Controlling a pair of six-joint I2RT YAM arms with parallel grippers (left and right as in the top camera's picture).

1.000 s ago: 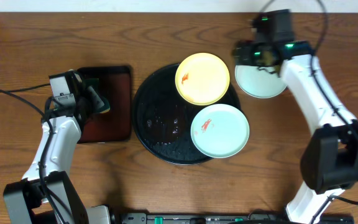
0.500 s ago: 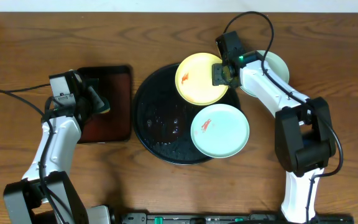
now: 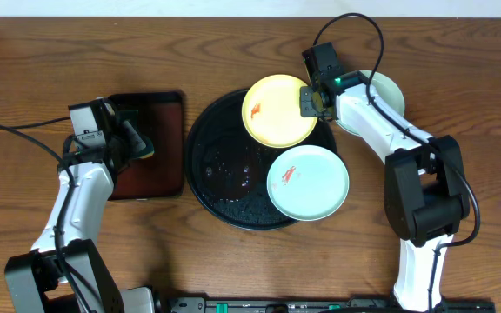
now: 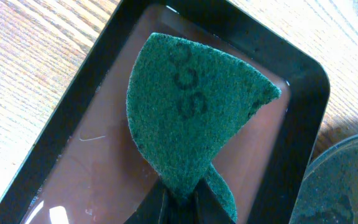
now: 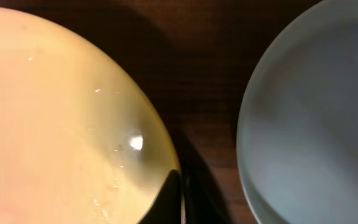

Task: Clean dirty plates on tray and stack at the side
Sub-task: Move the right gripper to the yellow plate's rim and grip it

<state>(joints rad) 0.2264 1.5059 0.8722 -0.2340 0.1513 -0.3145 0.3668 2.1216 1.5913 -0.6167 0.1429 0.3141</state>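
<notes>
Two arms work the table. At the far left, the left gripper hangs over the rectangular reddish-brown tray, its jaws pinched tight on a green scouring pad that fans out above the tray's wet floor. Just beside that sits the round black tray, its left half bare and glistening. A yellow plate with a small red smear lies across the tray's upper right rim, and a mint plate, also smeared, rests at its lower right. The right gripper is clamped on the yellow plate's right edge. A second mint plate lies on the table further right, partly under the arm.
</notes>
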